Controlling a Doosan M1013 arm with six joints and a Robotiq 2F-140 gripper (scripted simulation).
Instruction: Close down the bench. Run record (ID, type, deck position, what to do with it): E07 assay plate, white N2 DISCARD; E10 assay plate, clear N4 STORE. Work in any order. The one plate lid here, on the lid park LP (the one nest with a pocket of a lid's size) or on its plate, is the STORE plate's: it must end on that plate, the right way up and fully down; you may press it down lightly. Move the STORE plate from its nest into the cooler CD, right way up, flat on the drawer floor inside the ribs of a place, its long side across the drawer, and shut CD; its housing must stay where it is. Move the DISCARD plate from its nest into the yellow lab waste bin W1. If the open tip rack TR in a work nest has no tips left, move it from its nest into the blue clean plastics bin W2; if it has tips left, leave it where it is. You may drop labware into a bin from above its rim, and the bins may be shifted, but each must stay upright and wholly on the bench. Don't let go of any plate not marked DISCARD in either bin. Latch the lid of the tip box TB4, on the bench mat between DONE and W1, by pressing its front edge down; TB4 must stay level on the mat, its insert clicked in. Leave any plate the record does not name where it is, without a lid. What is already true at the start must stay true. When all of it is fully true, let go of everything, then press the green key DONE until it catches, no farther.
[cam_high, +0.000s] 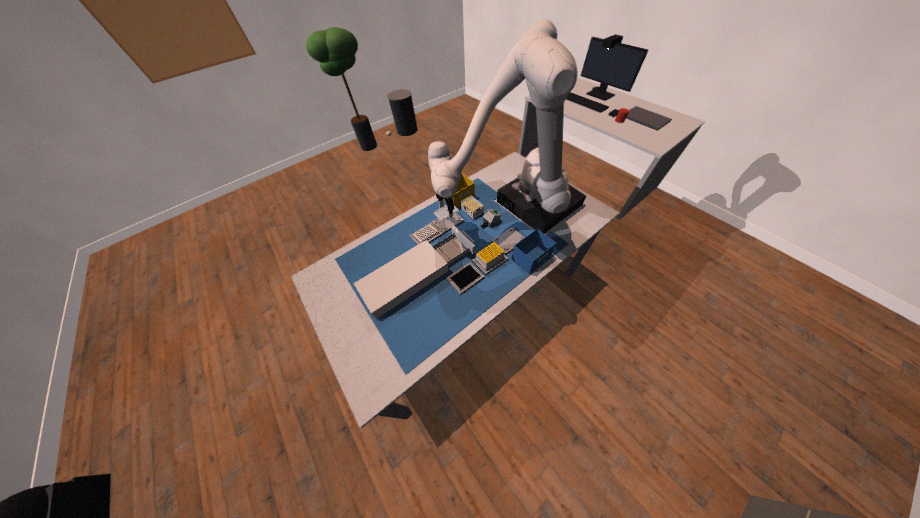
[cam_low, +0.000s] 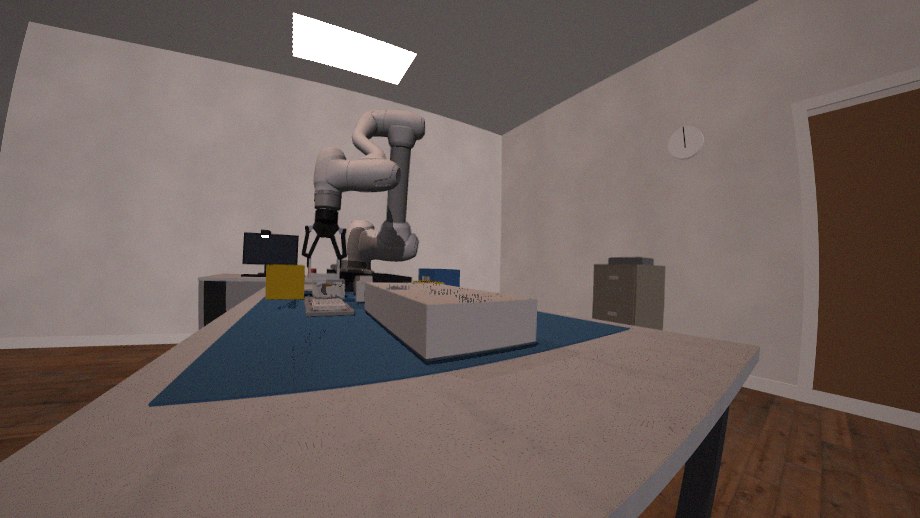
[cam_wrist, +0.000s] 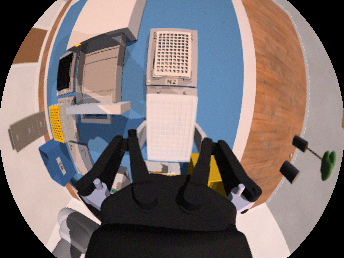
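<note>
- From my wrist camera the gripper (cam_wrist: 170, 157) is clamped on the clear plate (cam_wrist: 171, 127) lid; one black finger (cam_wrist: 135, 156) stands on each long side of it, and the lid runs away from the palm toward 12 o'clock.
- The lid is lifted off the blue mat (cam_wrist: 214, 37). Past its far end, at 12 o'clock, I see a nest (cam_wrist: 172, 55) holding a white gridded face, with a small label on its near edge that reads N2.
- At 5 o'clock of the lid a strip of the yellow lab waste bin (cam_wrist: 200, 169) shows between the fingers.
- In the exterior view the gripper (cam_low: 325, 254) hangs above the bench, with the yellow bin (cam_low: 284, 281) just at its 8 o'clock.
- From the top camera the wrist sits beside the yellow bin (cam_high: 464, 187); the blue clean plastics bin (cam_high: 533, 252) lies well apart at 4 o'clock.
- The long white cooler (cam_high: 400, 278) lies at 7 o'clock of the gripper.
</note>
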